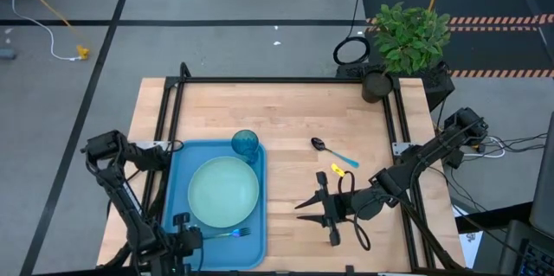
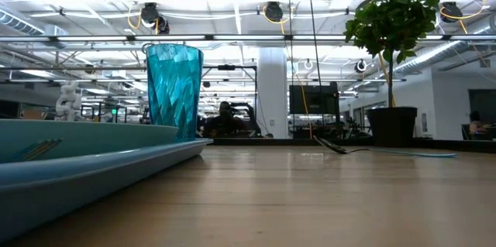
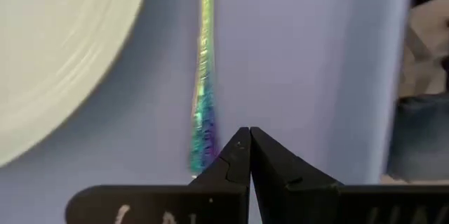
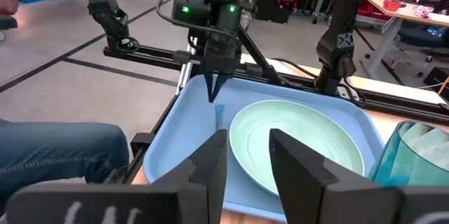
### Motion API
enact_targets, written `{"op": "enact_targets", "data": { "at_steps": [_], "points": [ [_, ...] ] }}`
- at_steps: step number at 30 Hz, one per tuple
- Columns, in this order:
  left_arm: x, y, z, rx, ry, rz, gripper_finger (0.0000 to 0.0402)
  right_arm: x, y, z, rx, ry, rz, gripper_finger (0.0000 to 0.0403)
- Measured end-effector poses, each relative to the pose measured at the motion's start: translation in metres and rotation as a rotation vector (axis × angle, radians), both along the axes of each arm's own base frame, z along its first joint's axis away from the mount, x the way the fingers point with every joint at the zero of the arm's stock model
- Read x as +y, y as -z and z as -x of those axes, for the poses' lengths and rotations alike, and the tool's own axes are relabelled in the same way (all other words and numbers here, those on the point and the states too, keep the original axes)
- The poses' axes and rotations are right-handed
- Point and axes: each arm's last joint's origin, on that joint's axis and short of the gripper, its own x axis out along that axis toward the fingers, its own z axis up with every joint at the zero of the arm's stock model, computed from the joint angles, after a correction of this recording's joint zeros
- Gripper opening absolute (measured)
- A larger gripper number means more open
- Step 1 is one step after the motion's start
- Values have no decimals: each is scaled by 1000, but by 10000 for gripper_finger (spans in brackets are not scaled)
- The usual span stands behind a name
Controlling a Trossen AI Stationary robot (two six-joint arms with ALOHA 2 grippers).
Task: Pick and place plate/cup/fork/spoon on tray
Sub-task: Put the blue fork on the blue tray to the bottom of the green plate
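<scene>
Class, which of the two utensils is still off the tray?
The spoon: it lies on bare wood right of the tray, whereas the fork lies inside it.

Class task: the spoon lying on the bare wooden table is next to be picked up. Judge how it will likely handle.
The spoon looks thin and low-lying, so a claw probably gets little height to pinch. Its shiny rounded bowl may slip or rock. Being small, it is likely light and skids when nudged.

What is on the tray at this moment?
On the tray sit the plate, the cup at its far edge, and the fork beside the plate, under the shut left gripper. The spoon lies off it on the table. The tray floor beneath the plate is hidden.
</scene>
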Motion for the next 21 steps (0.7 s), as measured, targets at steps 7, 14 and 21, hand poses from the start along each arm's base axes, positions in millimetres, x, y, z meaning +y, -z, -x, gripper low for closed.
{"op": "enact_targets", "data": {
  "at_steps": [7,14,21],
  "points": [
    [10,18,11,31,-49,-34,7,0,0,0,0,0,1,100],
    [16,27,14,13,-54,-28,8,0,0,0,-1,-1,7,100],
    [17,28,14,13,-55,-41,8,0,0,0,3,-2,10,100]
  ]
}}
